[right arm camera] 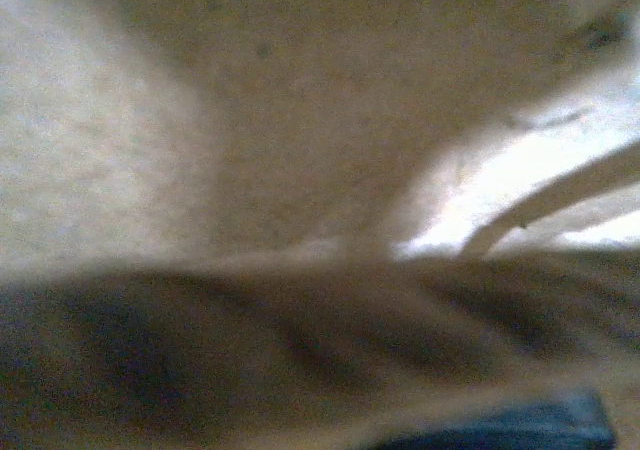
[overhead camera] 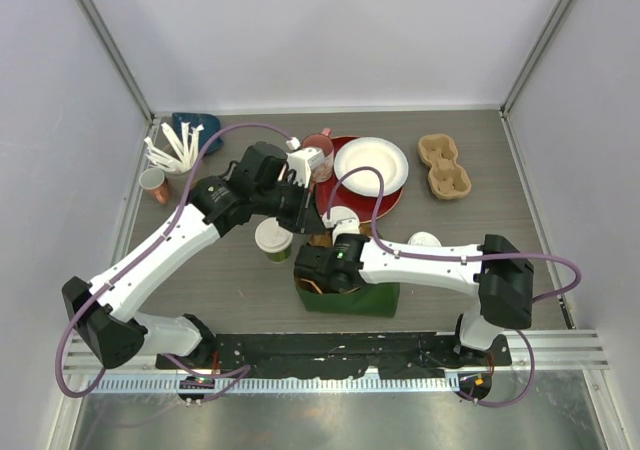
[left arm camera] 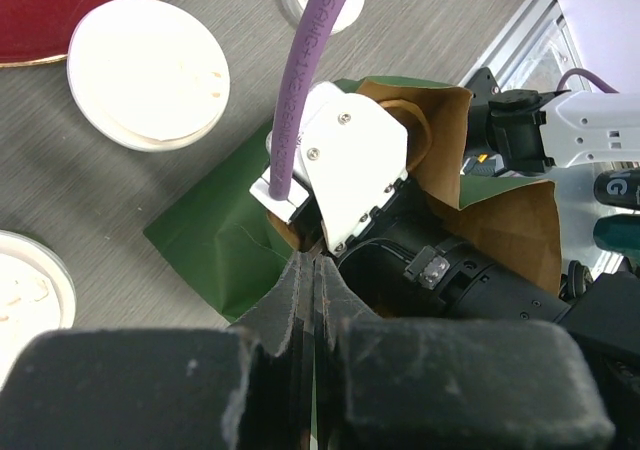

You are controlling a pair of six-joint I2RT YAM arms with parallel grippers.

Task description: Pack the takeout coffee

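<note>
My left gripper point(left arm camera: 315, 270) has its fingers pressed flat together, tips right at the rim of the green paper bag point(left arm camera: 215, 235). Can't tell if any paper's caught in there. My right gripper is closed too, buried down inside the bag, and its wrist cam is just brown blur, so no idea if it's got anything. One lidded green cup point(overhead camera: 273, 238) stands on the table point(overhead camera: 480, 220) just beside the bag, on my left arm's side. A white lid point(left arm camera: 148, 70) lies next to the red plate point(left arm camera: 60, 10).

The top camera is looking down on the whole counter point(overhead camera: 520, 210); the left wrist camera is sharing its green bag point(left arm camera: 215, 240), closely; the right one is blurring.
</note>
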